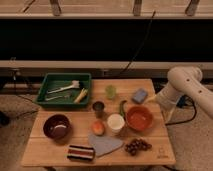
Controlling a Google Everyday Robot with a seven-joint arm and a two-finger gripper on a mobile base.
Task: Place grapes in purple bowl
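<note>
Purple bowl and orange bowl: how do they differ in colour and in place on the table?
The purple bowl is dark maroon with a paler inside; the orange bowl is bright orange-red. The purple bowl sits at the left of the table, the orange bowl at the right, nearer the grapes and the gripper, which hangs by the right edge. Both are round, upright and similar in size.
</note>
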